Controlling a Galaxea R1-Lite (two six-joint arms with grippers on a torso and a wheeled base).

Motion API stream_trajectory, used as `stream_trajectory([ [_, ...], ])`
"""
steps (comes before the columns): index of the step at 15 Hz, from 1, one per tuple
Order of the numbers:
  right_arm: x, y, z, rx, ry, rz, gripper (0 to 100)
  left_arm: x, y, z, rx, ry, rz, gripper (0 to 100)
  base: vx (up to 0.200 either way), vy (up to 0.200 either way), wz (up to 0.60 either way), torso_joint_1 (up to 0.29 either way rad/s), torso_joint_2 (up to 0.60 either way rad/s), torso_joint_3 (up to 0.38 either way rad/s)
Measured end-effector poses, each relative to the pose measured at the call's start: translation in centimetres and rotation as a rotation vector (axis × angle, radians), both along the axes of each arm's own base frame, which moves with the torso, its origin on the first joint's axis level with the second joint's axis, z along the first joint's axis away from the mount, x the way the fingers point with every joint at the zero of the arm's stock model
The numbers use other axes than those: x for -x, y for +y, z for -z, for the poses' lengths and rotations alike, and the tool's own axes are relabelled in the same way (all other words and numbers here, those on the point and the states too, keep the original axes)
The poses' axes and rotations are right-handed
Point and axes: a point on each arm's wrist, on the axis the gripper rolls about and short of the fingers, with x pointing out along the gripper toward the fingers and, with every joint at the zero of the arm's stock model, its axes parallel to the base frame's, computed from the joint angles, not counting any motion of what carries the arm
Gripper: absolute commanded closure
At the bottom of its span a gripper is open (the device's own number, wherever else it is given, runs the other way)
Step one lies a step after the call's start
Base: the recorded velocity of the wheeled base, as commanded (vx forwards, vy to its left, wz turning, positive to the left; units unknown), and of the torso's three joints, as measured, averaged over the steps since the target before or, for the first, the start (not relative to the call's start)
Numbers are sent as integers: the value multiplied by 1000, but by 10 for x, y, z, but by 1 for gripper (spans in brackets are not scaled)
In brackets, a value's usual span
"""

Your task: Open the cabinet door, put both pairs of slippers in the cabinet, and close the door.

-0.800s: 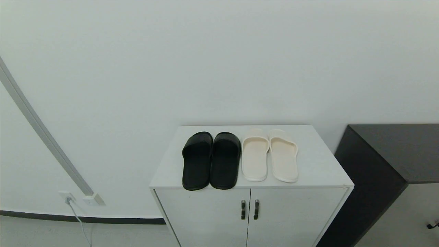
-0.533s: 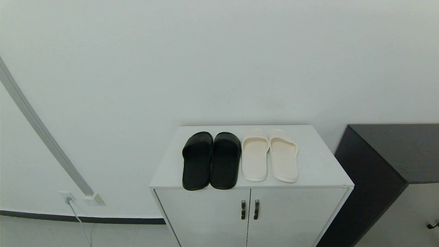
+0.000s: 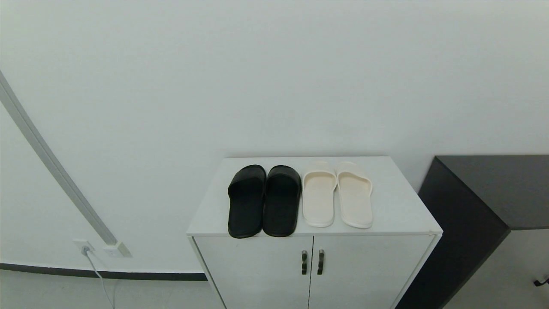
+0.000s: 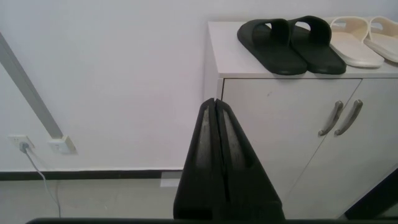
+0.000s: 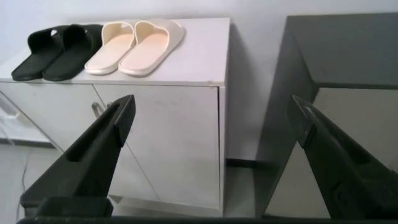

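A white cabinet (image 3: 399, 206) stands against the wall with both doors closed. Two dark handles (image 3: 312, 262) sit side by side at the door seam. On its top lie a black pair of slippers (image 3: 263, 201) on the left and a cream pair of slippers (image 3: 337, 194) on the right, toes toward the wall. In the left wrist view my left gripper (image 4: 216, 102) is shut, fingers pressed together, well short of the cabinet (image 4: 280, 118). In the right wrist view my right gripper (image 5: 211, 109) is wide open, facing the cabinet's right side (image 5: 186, 137), holding nothing.
A dark grey cabinet (image 3: 484, 206) stands close to the white one's right side. Left of the cabinet, a wall socket with a plugged cable (image 3: 85, 249) and a slanted grey conduit (image 3: 47, 163) are on the wall. Bare floor lies at lower left.
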Motion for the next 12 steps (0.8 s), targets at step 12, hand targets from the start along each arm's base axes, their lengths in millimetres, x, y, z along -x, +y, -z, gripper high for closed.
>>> stream_trajectory([
  [12,-135,48,-63,3,130,-130,0,0,0,0,1,0,-1,100,0,0,0,0,0,0],
])
